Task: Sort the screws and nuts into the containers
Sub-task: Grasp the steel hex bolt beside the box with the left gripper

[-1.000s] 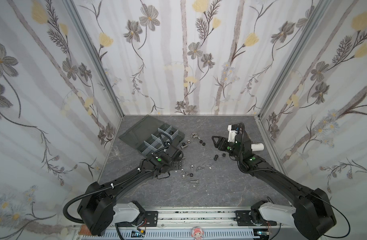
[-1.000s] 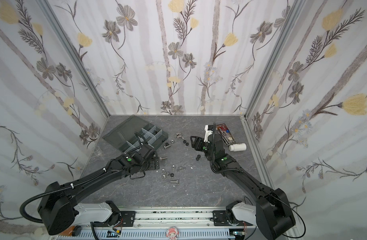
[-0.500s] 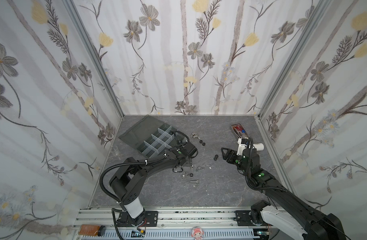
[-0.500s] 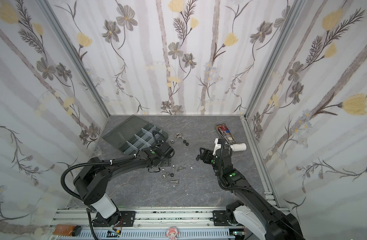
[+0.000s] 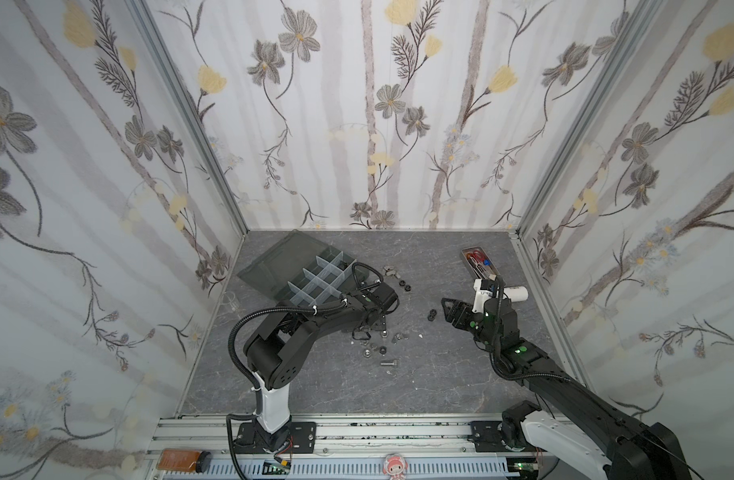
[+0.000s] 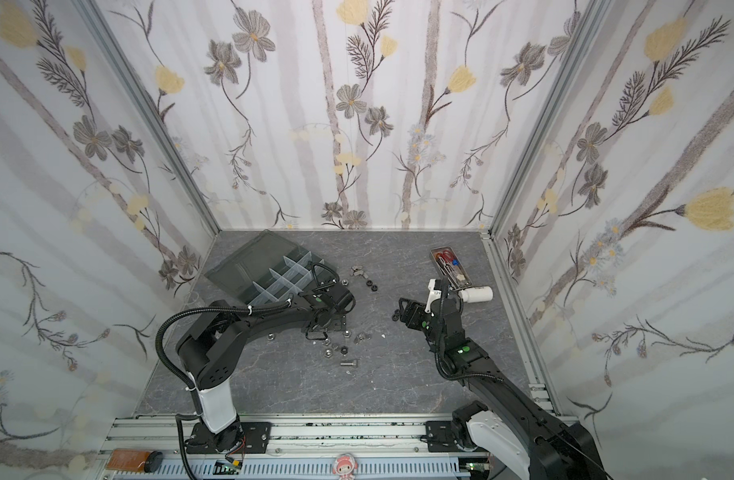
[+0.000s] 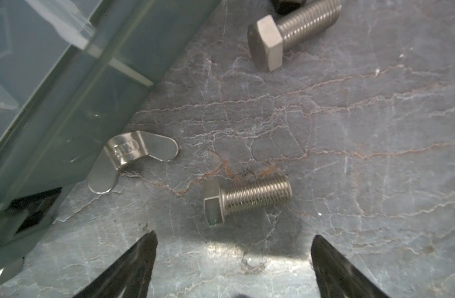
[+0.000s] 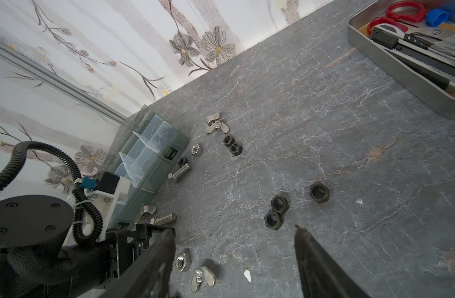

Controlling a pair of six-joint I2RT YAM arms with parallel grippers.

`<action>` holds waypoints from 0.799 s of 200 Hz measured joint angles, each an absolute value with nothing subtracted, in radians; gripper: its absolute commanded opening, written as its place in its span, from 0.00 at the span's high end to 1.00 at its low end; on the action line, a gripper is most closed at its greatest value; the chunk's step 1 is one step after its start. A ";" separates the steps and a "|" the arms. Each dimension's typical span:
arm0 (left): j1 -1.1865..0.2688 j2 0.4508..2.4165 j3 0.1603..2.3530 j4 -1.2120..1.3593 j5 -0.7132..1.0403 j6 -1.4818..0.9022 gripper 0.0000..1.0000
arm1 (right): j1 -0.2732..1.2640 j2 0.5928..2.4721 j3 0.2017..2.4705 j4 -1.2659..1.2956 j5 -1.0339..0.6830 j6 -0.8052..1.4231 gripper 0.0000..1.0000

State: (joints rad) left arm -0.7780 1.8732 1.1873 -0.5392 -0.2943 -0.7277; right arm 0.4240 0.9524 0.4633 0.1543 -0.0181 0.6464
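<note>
Silver screw (image 7: 247,200) lies just ahead of the left gripper (image 7: 233,245) — jaws apart, probably lining up a pick. Right gripper (image 8: 234,232), also apart and empty, hovers near black nuts (image 8: 279,203).

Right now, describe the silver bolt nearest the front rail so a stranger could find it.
Start at the grey organizer box at back left, then come forward past the scattered nuts. The silver bolt lies alone on its side, frontmost of all the hardware.
</note>
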 measured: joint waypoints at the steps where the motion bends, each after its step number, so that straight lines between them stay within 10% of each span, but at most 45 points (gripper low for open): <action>1: -0.778 1.874 1.188 -0.539 -0.294 -0.728 0.07 | 0.424 0.952 0.463 0.154 -0.019 0.646 0.26; 160: -0.734 1.940 1.221 -0.464 -0.265 -0.734 0.34 | 0.423 0.968 0.452 0.166 -0.028 0.646 0.26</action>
State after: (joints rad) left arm -0.7338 1.9400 1.2213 -0.4637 -0.2646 -0.7338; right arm 0.4232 0.9680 0.4519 0.1658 -0.0280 0.6460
